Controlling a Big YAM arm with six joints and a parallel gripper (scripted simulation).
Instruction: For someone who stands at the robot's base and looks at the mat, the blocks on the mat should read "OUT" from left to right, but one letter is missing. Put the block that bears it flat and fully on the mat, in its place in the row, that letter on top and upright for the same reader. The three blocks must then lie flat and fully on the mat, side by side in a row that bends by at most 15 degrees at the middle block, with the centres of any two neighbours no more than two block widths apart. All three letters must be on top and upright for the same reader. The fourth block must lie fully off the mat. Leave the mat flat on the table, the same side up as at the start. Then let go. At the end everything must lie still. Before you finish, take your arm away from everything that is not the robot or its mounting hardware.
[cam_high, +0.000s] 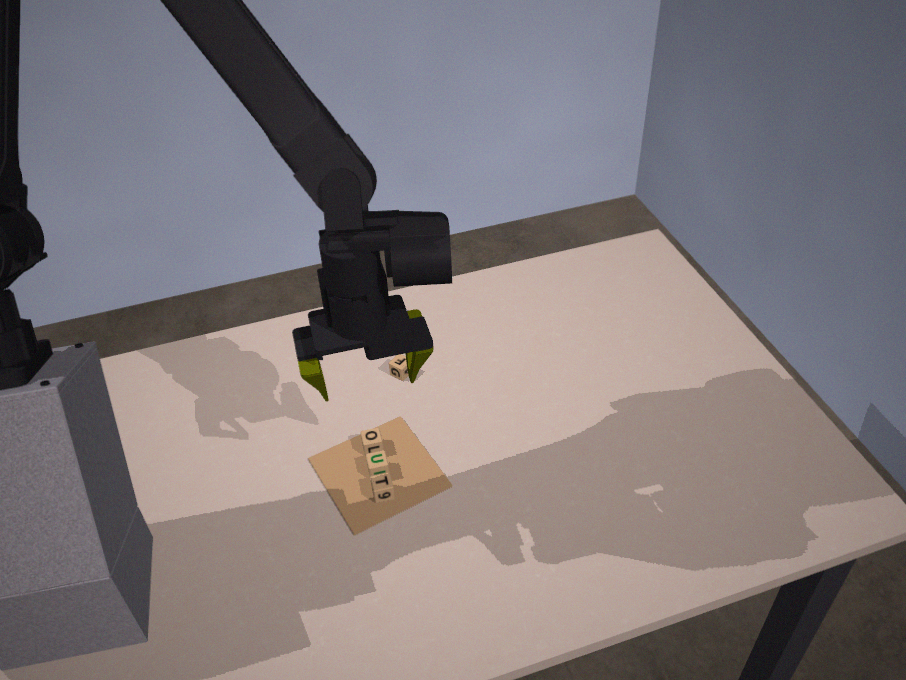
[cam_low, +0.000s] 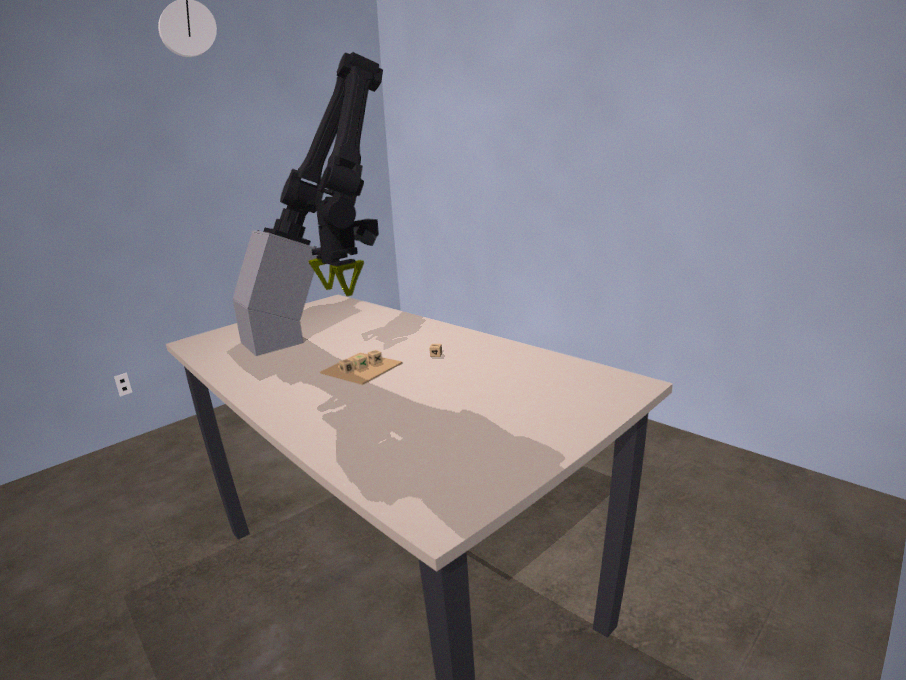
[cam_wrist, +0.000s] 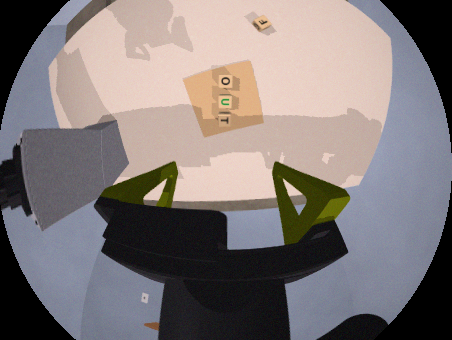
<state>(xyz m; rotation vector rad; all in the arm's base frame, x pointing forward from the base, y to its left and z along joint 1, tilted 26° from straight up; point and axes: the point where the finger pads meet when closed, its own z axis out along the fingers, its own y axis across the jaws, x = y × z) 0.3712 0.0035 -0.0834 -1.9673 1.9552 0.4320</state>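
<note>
Top looks down close, exterior stands far back, wrist looks past the hand (cam_wrist: 226, 186); all share the mat (cam_high: 409, 475).

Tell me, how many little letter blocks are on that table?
4. Three sit in a row on the mat: O, U, T. The fourth block lies off the mat.

Arm: folded, elbow raised high | wrist: pointing down | gripper (cam_high: 363, 380): fully open, empty, above tabletop (cam_high: 658, 351)
</note>
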